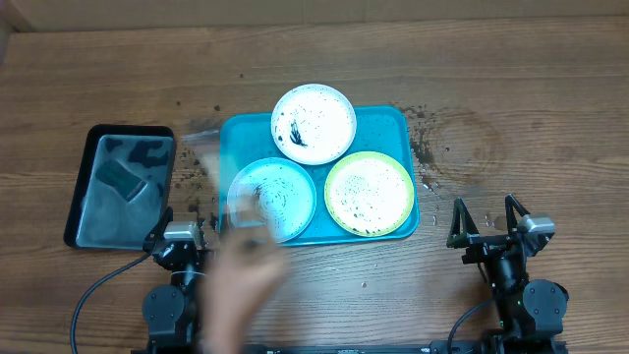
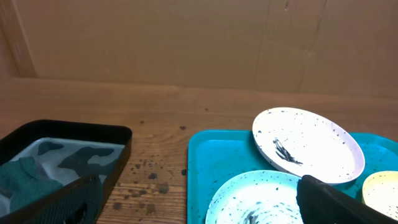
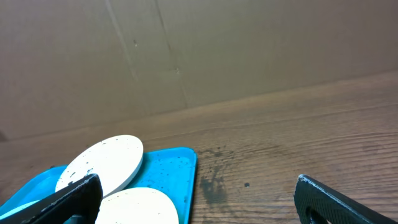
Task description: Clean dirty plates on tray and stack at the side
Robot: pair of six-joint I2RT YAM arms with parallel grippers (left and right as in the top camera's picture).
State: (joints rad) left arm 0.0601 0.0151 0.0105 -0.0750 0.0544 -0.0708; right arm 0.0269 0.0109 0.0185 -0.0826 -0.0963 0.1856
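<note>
Where the overhead camera looked down, the tray (image 1: 398, 128) lay mid-table with three speckled plates: white plate (image 1: 313, 123) overhanging its far rim, blue plate (image 1: 280, 192) near-left, yellow-green plate (image 1: 369, 194) near-right. A blurred hand (image 1: 241, 280) overlapped the blue plate. The right gripper (image 1: 486, 221) stood wide open and empty, right of the tray. At the left wrist, the left gripper (image 2: 199, 205) gaped empty before the tray and a black tray (image 2: 120, 155). At the right wrist, spread fingers (image 3: 68, 199) held nothing.
</note>
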